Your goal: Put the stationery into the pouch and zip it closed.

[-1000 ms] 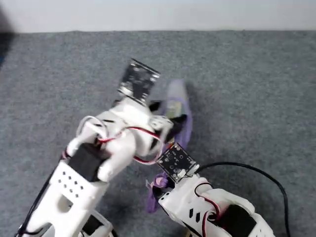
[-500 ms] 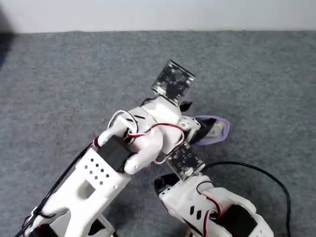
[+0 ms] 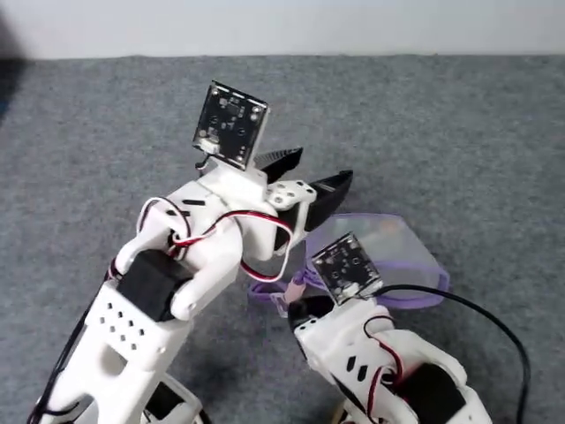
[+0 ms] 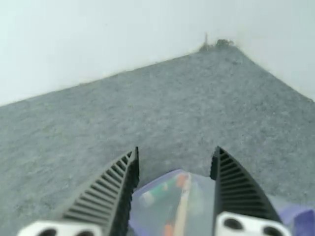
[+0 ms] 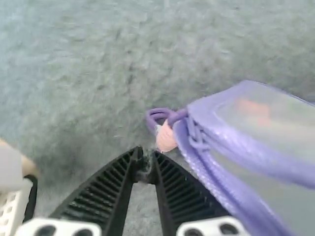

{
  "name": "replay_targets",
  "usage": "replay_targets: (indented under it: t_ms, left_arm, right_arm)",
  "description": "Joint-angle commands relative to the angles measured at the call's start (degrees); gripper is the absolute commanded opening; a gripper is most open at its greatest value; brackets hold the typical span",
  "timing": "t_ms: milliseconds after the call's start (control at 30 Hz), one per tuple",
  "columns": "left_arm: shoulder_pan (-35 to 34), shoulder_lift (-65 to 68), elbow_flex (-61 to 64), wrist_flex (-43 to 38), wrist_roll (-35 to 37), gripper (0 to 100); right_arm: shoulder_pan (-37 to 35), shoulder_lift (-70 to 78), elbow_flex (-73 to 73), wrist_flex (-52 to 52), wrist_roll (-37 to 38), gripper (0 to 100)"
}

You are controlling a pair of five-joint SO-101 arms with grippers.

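One pouch (image 3: 399, 249) has swung flat; left claw (image 4: 175, 150) spread, right claw (image 5: 146, 154) pressed together.

Here's the pouch (image 3: 402, 247), translucent with purple trim, held by the right claw above the grey felt surface (image 3: 459, 132) near the middle of the table. It's rounded along its far edge and its clear face is turned up. Through the plastic there's the stationery (image 4: 182, 196): a pale stick lies lengthways with orange and green bits beside it, and all of it sits inside. At the pouch's near corner is a pink zip pull (image 5: 165, 138), and a small purple loop (image 5: 156, 117) trails from it above the felt. The purple zip seam runs away from that corner; whether it is fully closed is hard to tell.
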Motion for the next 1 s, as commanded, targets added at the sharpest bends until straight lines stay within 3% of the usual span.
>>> replay_targets:
  t_ms: [0,267,567,967]
  left_arm:
    - [-3.6,-3.08,-2.95,2.55,0.7,24]
    - [-7.47,-4.84,-1.89,10.99,0.7,24]
    - [-7.12,-4.84,7.08,11.08,0.7,24]
    - [-7.03,-4.84,12.53,11.34,0.7,24]
  right_arm:
    - [5.41,0.13,-2.99,0.84,2.81,0.8]
    - [18.15,0.13,-2.73,4.0,9.05,0.8]
    - [39.34,0.04,1.58,3.03,17.93,0.8]
    - [63.43,0.66,13.71,-15.08,22.77,0.8]
